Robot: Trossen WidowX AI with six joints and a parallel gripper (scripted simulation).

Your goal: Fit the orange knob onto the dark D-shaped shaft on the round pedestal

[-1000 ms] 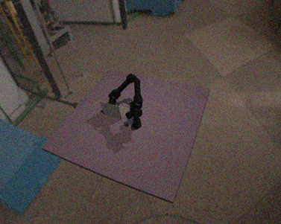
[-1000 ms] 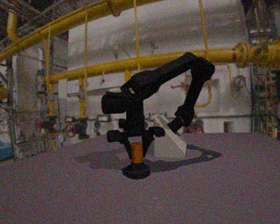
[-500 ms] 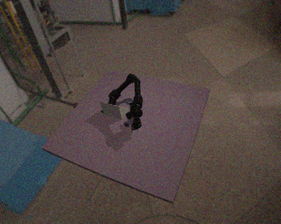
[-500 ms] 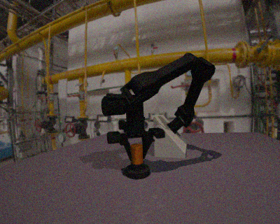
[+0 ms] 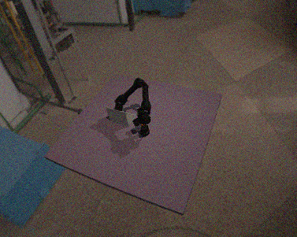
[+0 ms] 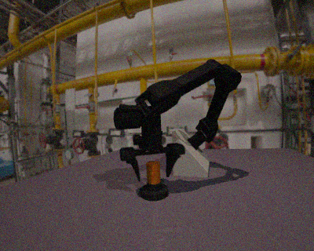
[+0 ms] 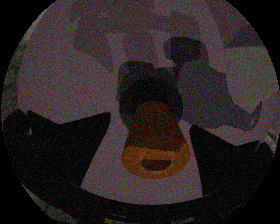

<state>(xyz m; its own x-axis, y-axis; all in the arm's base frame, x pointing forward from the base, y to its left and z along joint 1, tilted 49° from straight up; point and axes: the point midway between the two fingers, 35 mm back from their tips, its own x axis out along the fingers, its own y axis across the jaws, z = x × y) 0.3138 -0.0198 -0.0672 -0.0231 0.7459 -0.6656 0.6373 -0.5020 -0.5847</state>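
Note:
The orange knob stands upright on the dark round pedestal. Its lower end meets the pedestal in the exterior view, and no shaft shows between them. The dark shaft is hidden. The knob's upper end, with a dark half-round recess, faces the wrist camera. My gripper is open around the knob, one finger on each side, with free space between each finger and the knob. In the top view the arm covers nearly all of the knob and pedestal.
A pale grey wedge-shaped block stands behind and to the right of the pedestal in the exterior view, close to the arm's base. All stand on a purple mat. Blue mats lie beyond its left corner.

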